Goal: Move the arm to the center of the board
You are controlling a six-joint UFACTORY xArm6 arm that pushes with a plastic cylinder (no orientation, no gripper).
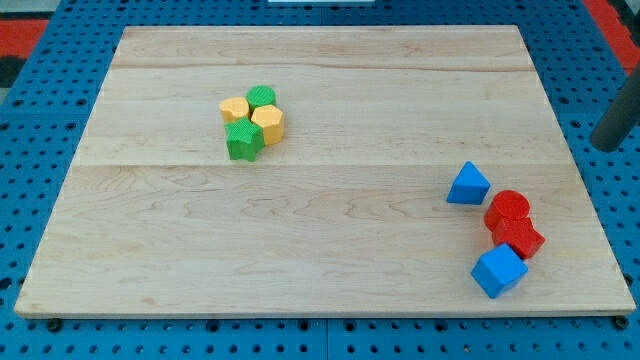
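My rod enters at the view's right edge, and my tip [606, 147] sits off the wooden board [320, 220], over the blue pegboard beside the board's right side. It is far from every block. A cluster lies left of the board's middle towards the top: a yellow block [234, 108], a green round block [262, 97], a yellow hexagon [268, 123] and a green star [243, 141], all touching. At the lower right lie a blue triangle [468, 185], a red cylinder [509, 208], a red block [518, 238] and a blue cube [499, 270].
The board rests on a blue perforated base [60, 90]. Red surface shows at the top corners of the view [20, 40].
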